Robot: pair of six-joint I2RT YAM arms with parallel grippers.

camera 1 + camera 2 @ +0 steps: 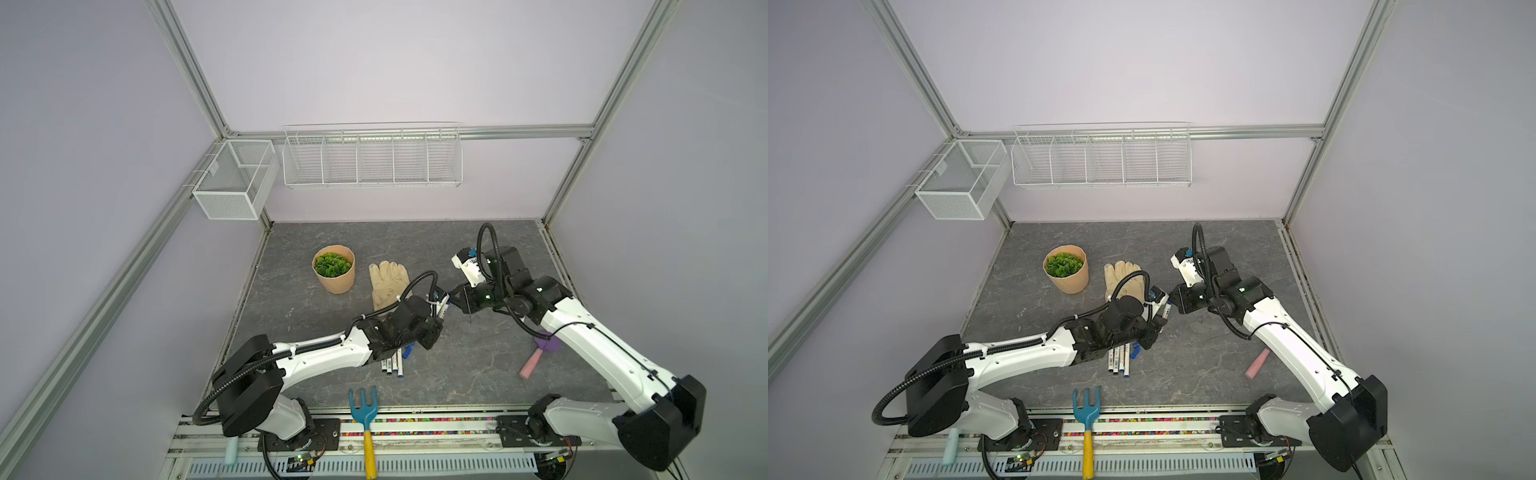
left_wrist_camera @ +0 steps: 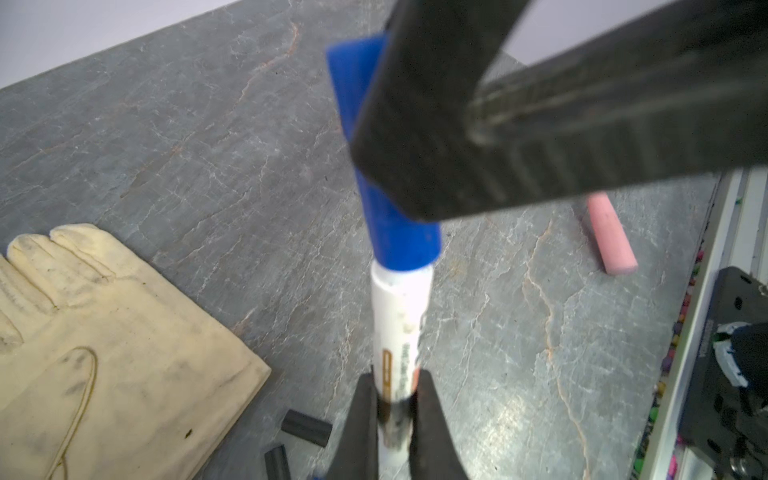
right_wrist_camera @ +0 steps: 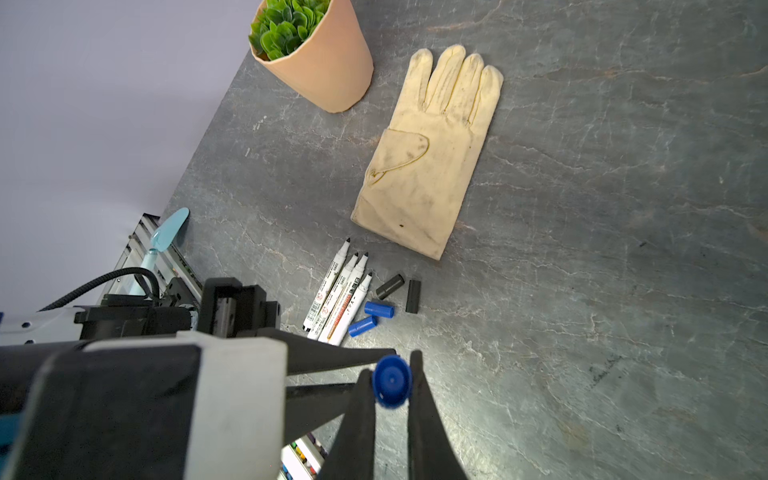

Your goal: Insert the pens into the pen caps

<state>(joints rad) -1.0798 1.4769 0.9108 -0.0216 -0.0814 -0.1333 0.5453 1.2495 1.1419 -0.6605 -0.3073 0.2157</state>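
Left wrist: left end effector (image 2: 395,376) clamped on pen (image 2: 399,316), right end effector (image 2: 376,120) on blue cap (image 2: 399,237).

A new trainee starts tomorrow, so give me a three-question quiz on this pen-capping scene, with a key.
1. True or false: the left gripper is shut on a pen.
2. What colour is the cap in the right gripper?
3. How many uncapped pens lie on the table? A two, B four, C six.
Key: 1 true; 2 blue; 3 B.
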